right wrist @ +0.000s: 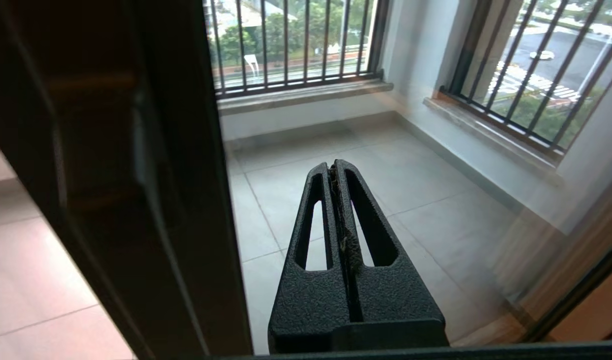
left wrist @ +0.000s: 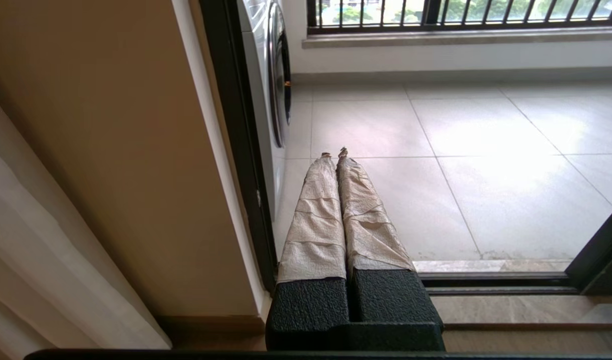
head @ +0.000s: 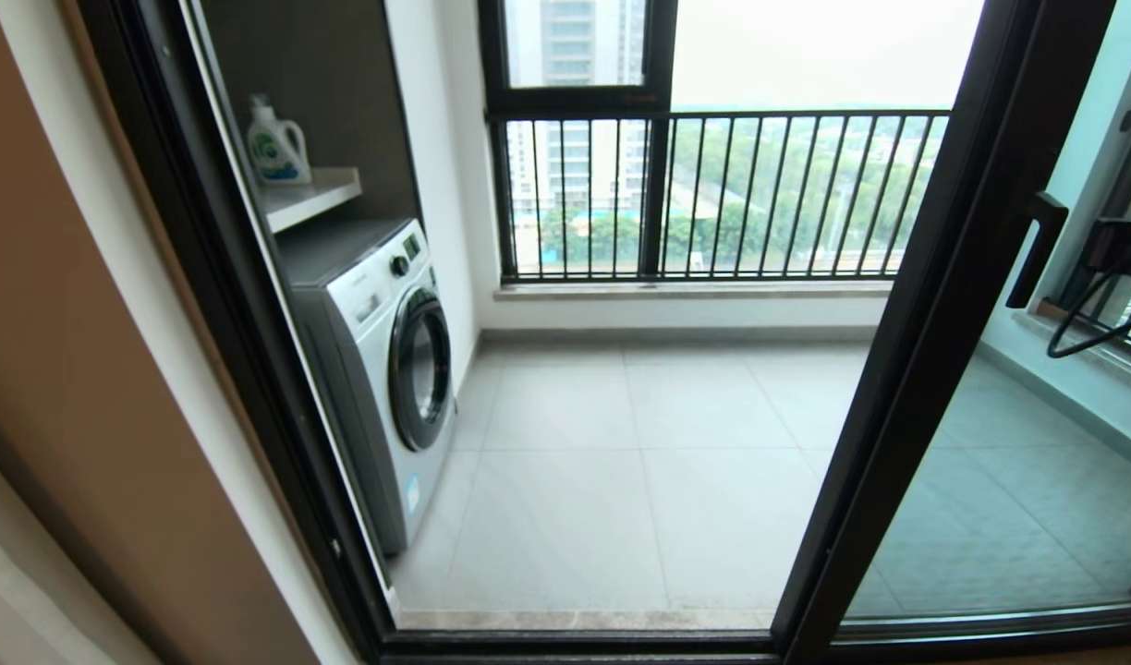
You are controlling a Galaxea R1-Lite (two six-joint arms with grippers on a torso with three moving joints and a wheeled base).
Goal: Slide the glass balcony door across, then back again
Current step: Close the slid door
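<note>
The glass balcony door [head: 907,369] stands slid aside, doorway open; the right end effector [right wrist: 338,172], clenched empty, waits beside its upright; the left end effector [left wrist: 334,155], also clenched, idles by the wall.

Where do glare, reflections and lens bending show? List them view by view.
Head view: the sky is blown out white, and the dark-framed glass balcony door leans as the lens bends it. Left wrist view: daylight glares off the pale grey floor tiles beyond the shut left gripper. Right wrist view: faint reflections veil the glass past the shut right gripper; the door's upright is shadowed.
</note>
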